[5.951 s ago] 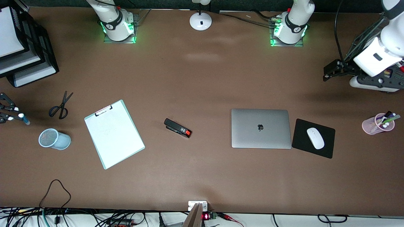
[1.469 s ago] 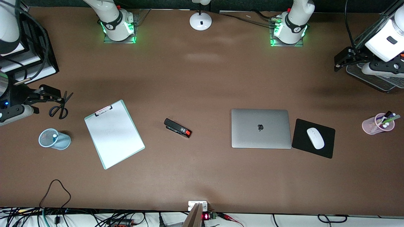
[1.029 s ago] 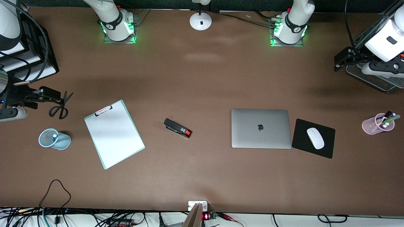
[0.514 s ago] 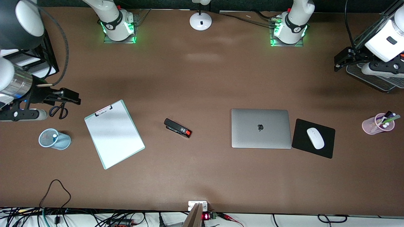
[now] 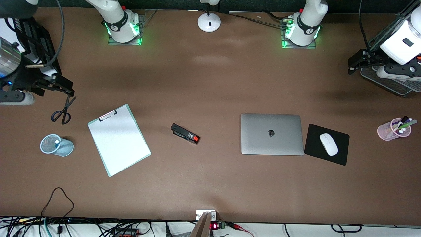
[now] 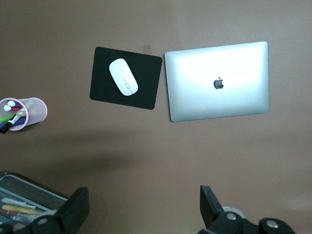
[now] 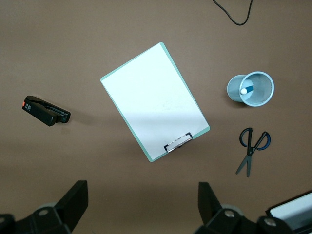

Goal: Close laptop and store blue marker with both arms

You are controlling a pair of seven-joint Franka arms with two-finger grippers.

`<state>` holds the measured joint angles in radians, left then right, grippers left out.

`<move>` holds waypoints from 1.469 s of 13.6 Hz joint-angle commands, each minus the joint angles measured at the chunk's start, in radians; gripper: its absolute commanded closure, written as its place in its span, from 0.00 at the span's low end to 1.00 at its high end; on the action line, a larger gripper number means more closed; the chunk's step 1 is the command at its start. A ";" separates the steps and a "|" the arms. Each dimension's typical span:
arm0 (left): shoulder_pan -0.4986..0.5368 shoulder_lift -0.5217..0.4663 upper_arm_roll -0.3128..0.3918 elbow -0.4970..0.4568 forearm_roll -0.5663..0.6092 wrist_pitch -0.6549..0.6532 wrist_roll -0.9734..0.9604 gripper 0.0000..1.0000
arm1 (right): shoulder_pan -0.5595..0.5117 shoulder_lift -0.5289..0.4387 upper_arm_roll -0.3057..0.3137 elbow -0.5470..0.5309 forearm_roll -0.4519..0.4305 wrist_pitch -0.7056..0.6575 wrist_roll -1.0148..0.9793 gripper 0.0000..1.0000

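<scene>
I'm reading both jobs as done. Starting at the right arm's end of the table: the right gripper (image 5: pixel 62 86) is hanging empty with its jaws apart, over the bare table just beside the scissors (image 5: pixel 63 110). The blue marker (image 5: pixel 56 142) is standing in the light blue mesh cup (image 5: pixel 62 149), white end up, nearer the front camera than the scissors. Moving along, the laptop (image 5: pixel 271 134) is lying shut, its dark apple logo the only marking I'm making out. The left gripper (image 5: pixel 357 62) is hovering wide open and empty near the left arm's end, over the edge of a mesh tray (image 5: pixel 388 84). I'm judging only the arms' retreat remains.
</scene>
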<state>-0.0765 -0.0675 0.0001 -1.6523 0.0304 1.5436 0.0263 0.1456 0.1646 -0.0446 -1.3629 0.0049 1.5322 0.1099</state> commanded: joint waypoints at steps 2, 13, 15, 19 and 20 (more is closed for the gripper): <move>-0.003 0.014 0.001 0.028 -0.003 -0.020 0.011 0.00 | -0.027 -0.135 0.009 -0.197 -0.011 0.100 -0.033 0.00; -0.003 0.014 0.000 0.028 -0.004 -0.025 0.009 0.00 | -0.089 -0.171 0.011 -0.229 -0.006 0.112 -0.134 0.00; -0.005 0.014 0.000 0.028 -0.004 -0.026 0.009 0.00 | -0.090 -0.178 0.009 -0.226 -0.011 0.112 -0.141 0.00; -0.005 0.014 0.001 0.028 -0.015 -0.028 0.009 0.00 | -0.090 -0.178 0.005 -0.232 -0.011 0.075 -0.168 0.00; -0.006 0.014 0.001 0.028 -0.015 -0.028 0.007 0.00 | -0.090 -0.177 0.005 -0.232 -0.011 0.069 -0.176 0.00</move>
<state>-0.0793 -0.0670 -0.0007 -1.6523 0.0271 1.5375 0.0263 0.0655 0.0125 -0.0453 -1.5654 0.0046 1.6115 -0.0340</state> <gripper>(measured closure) 0.000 0.000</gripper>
